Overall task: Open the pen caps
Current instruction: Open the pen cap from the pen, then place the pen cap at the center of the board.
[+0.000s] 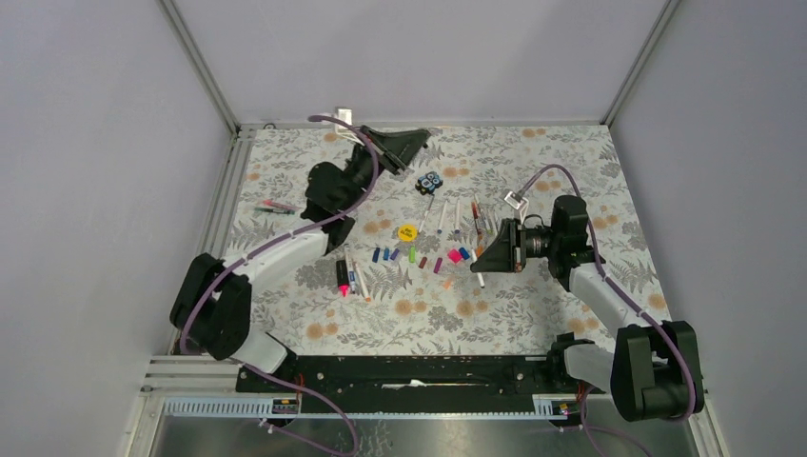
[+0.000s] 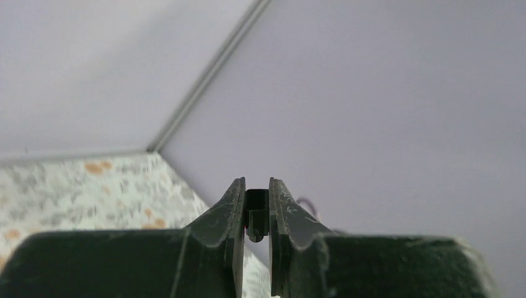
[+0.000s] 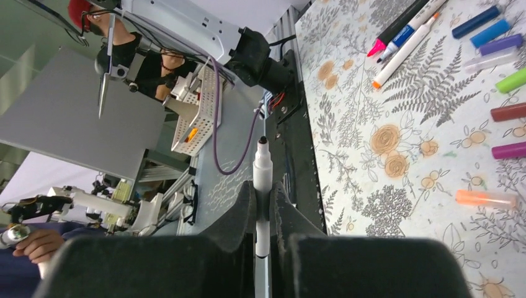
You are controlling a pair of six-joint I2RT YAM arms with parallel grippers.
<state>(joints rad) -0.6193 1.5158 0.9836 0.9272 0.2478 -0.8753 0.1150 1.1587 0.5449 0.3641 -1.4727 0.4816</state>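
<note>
My left gripper [image 1: 423,137] is raised at the back of the table. In the left wrist view it [image 2: 257,184] is shut on a small black pen cap [image 2: 257,214]. My right gripper [image 1: 478,264] hovers at the right end of the pen spread. In the right wrist view it [image 3: 262,187] is shut on a white pen [image 3: 262,171] whose bare black tip sticks out past the fingers. Several loose caps [image 1: 412,255] in blue, green, purple and pink lie in a row mid-table, also showing in the right wrist view [image 3: 512,81]. Several thin pens [image 1: 442,215] lie behind them.
A pink-and-black highlighter [image 1: 342,276] and thin pens lie left of the caps. A flat yellow disc [image 1: 407,231] and a black-and-blue block [image 1: 431,181] sit mid-table. Two pens [image 1: 275,207] lie near the left edge. Walls enclose the floral table [image 1: 533,314].
</note>
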